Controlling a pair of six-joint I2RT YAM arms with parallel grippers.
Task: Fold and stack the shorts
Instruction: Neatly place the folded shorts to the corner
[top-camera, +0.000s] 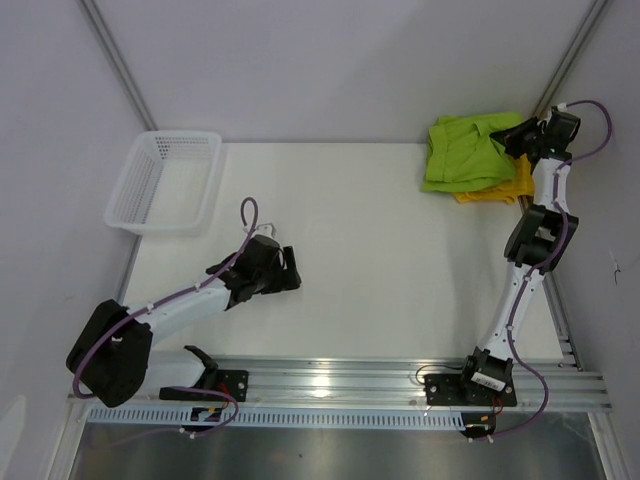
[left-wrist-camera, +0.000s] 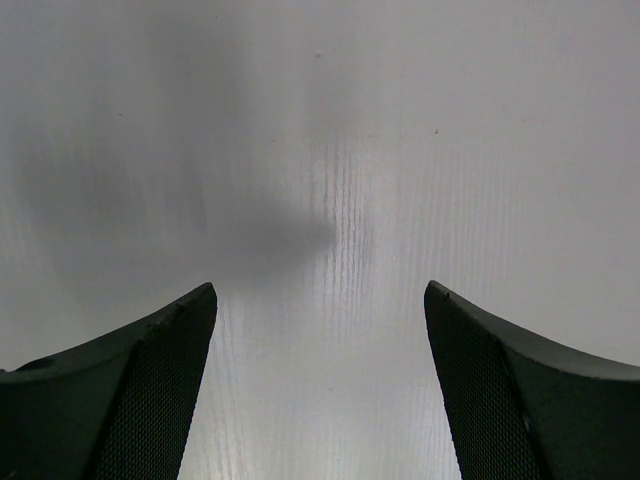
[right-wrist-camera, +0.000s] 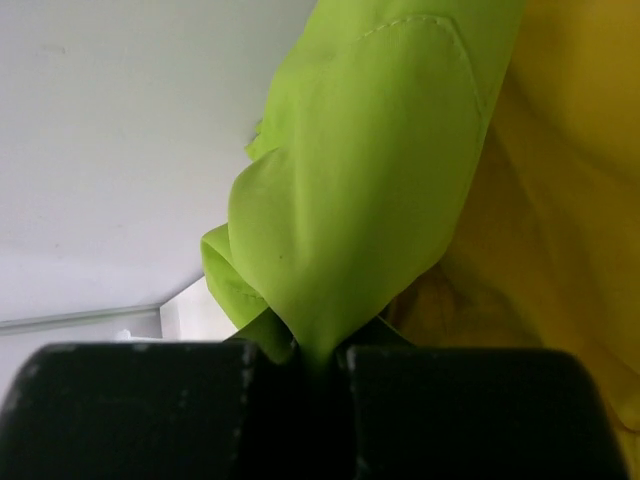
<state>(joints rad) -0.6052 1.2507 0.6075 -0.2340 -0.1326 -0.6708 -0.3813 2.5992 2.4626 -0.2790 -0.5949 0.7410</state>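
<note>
On the table (top-camera: 380, 230), far right, the right jaws clamp lime green shorts (top-camera: 462, 152); left jaws gape empty.

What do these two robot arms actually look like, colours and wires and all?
Both the left arm and the right arm are slim white tubes joined by chunky black joints. A purple cable loops along each. Each ends in a black gripper whose two fingers have a fine mesh texture inside.

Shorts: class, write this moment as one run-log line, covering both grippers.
right gripper: shut on lime green shorts | yellow shorts: under green, far right corner | left gripper: open, empty, above table
</note>
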